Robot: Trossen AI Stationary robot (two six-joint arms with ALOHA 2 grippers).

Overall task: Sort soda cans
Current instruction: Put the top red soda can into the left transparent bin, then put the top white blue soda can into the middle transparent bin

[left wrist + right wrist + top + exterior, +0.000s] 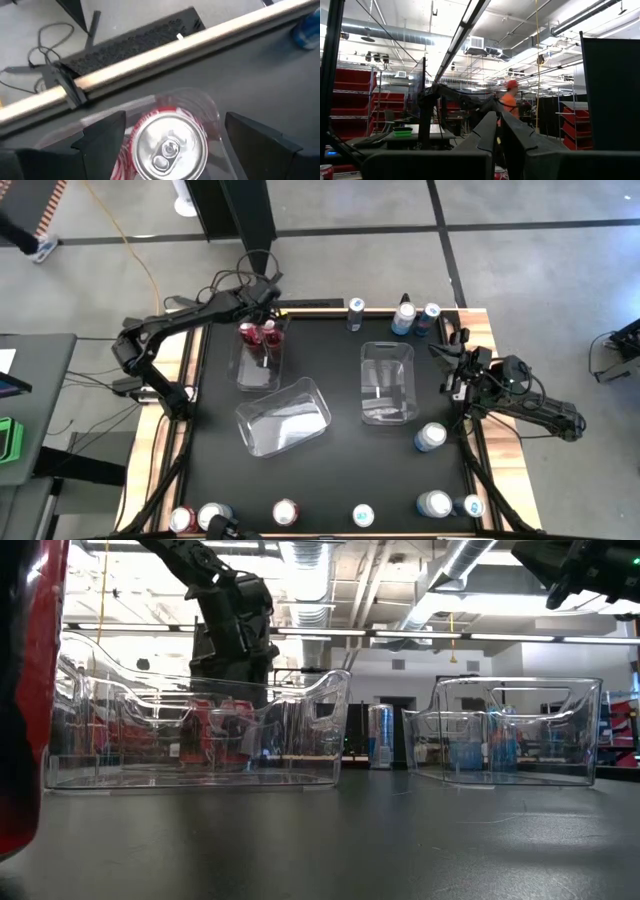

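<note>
High view says early days. Only two red cans (256,333) dropped in the bin (260,370) at 11 o'clock so far. Other two bins, the middle one (284,416) and the 1 o'clock one (387,383), holding nothing. Plenty left: blue-ish cans (405,316) bunched at 1 o'clock, one silver can (431,437) at 4, a whole row of cans (286,512) along 6. Left gripper (172,145) spread wide just above a red can's top (168,145), looks like just let go. Right gripper (499,131) pinched together, parked at 3 o'clock, holding nothing.
</note>
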